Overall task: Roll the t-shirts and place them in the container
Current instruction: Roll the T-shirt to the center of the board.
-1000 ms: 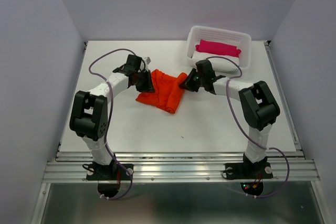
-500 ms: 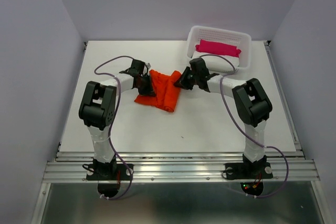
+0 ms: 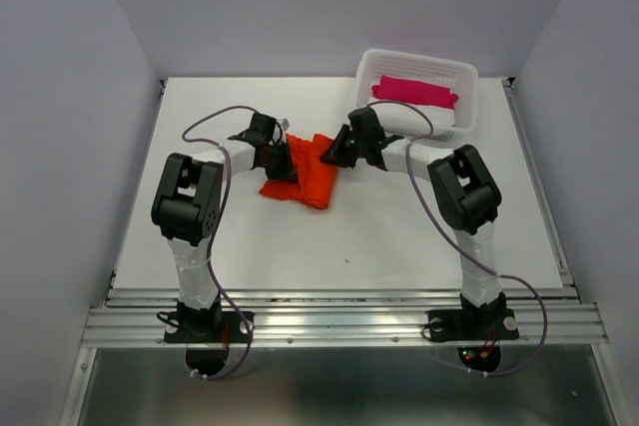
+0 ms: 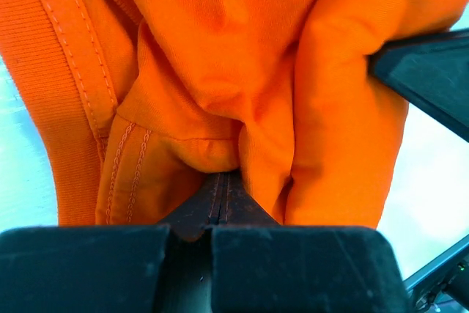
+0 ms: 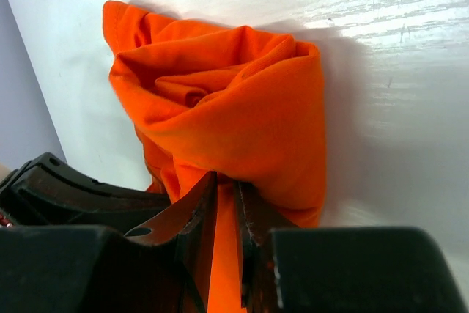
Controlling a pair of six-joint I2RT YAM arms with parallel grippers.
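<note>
- Left arm: it reaches in from the left, and the left gripper (image 3: pixel 283 160) sits near the middle of the orange-red t-shirt (image 3: pixel 305 172).
- In the left wrist view the left gripper (image 4: pixel 222 181) has its jaws pressed flat together. The tips are buried in a bunched fold of the t-shirt (image 4: pixel 220 71), so it is pinching the thin fabric. A ribbed, stitched hem runs down the left side of that view.
- T-shirt: it lies partly rolled on the white table (image 3: pixel 379 226), a little behind the middle, touching both grippers.
- Right arm: the right gripper (image 3: pixel 334 152) meets the t-shirt's upper right corner.
- From the right wrist, the right gripper (image 5: pixel 227 188) is nearly closed with a strip of orange cloth caught between its fingers — a grip on the t-shirt (image 5: pixel 234 108), which bulges in soft folds just beyond the tips.
- Far right, at the back: a white basket (image 3: pixel 414 57) holds a magenta-pink bundle (image 3: pixel 414 90) beside a white bundle (image 3: pixel 419 119) — well apart from the t-shirt.
</note>
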